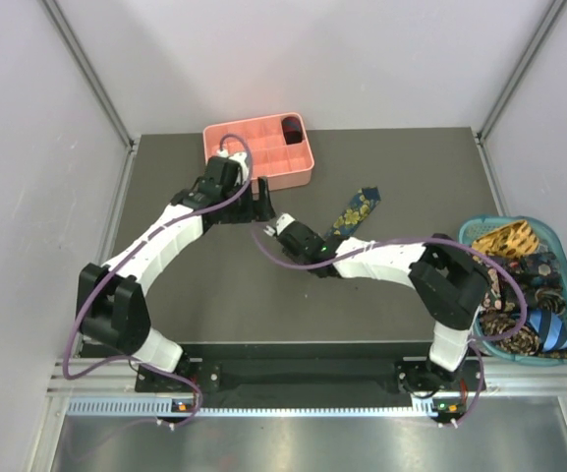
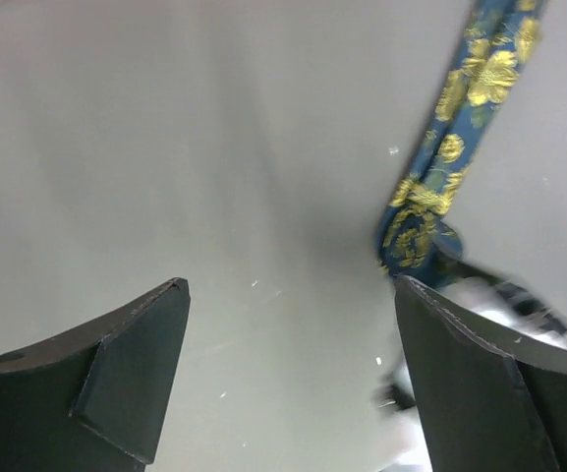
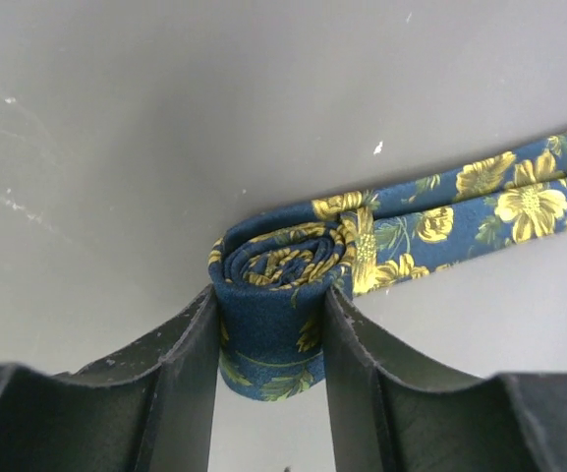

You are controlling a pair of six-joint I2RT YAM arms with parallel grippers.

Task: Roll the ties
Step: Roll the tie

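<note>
A navy tie with yellow flowers (image 1: pixel 358 208) lies on the dark table, its wide pointed end toward the back right. Its near end is rolled into a coil (image 3: pixel 281 258). My right gripper (image 3: pixel 268 320) is shut on that coil, one finger on each side; it shows in the top view (image 1: pixel 285 227) at mid-table. My left gripper (image 2: pixel 288 324) is open and empty above bare table; the tie (image 2: pixel 450 147) runs past its right finger. In the top view the left gripper (image 1: pixel 260 202) sits just left of the right one. A dark rolled tie (image 1: pixel 291 128) sits in a tray compartment.
A salmon-pink grid tray (image 1: pixel 234 143) stands at the back of the table, just behind my left gripper. A teal basket (image 1: pixel 548 344) with several loose ties (image 1: pixel 509 239) sits off the table's right edge beside the right arm's base.
</note>
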